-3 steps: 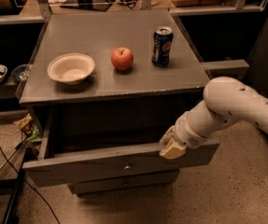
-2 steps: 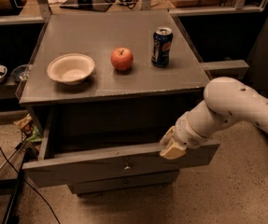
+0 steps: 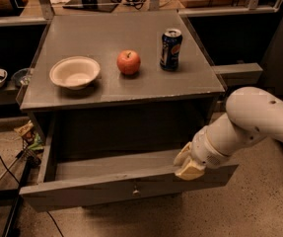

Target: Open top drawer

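**Top drawer** (image 3: 91,194): grey, standing well out from under the worktop (image 3: 111,33). Inside visible. Flat front panel w/ small metal knob (image 3: 135,190) at centre.
**Gripper** (image 3: 188,164): at the panel's top edge, to the pic-right of the knob, partly over the drawer's inside. Spread or pressed together: can't tell.
**Arm** (image 3: 252,120): white, enters from pic right.
**On worktop, L to R:** bowl (image 3: 75,72), apple (image 3: 128,62), soda can (image 3: 170,49), each apart.

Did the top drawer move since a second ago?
Yes. The top drawer slid slightly farther out toward the camera, away from the table front edge; the gripper sits at its front rim, right side.
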